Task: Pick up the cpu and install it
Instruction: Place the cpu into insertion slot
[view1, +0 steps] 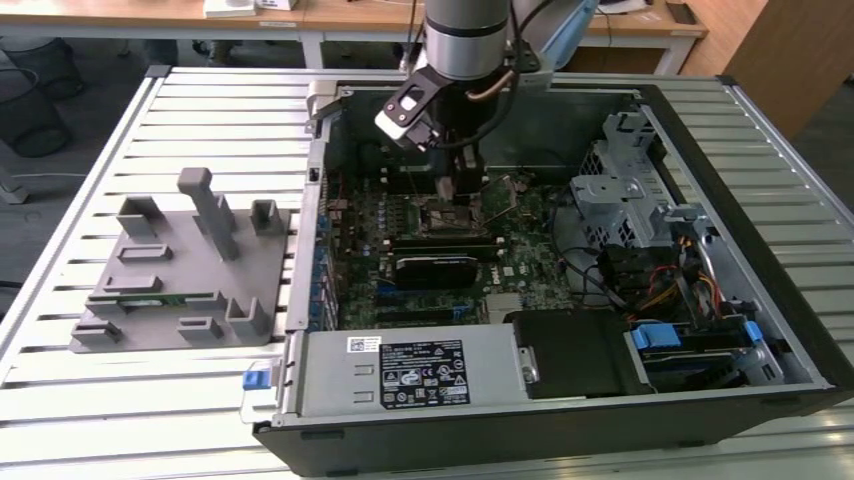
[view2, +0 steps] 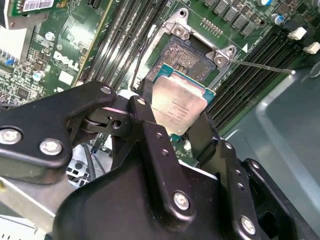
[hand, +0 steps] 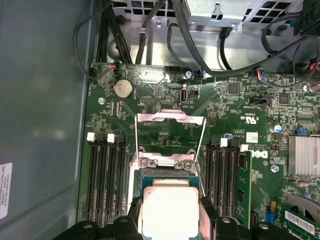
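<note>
The claw (view2: 172, 120) pinches the cpu (view2: 177, 102) by two opposite edges, holding it just over the open socket (view2: 192, 55) on the board (hand: 235, 100), toward the case's (view1: 534, 445) far side.

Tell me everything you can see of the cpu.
The cpu is a small flat square chip with a pale silvery metal lid bearing faint print and a thin green rim. The gripper clamps it by two opposite edges between black fingers, lid towards both wrist cameras. It hangs partly over the open socket on the green motherboard, whose metal retaining frame is swung open. Whether it touches the socket cannot be told.
</note>
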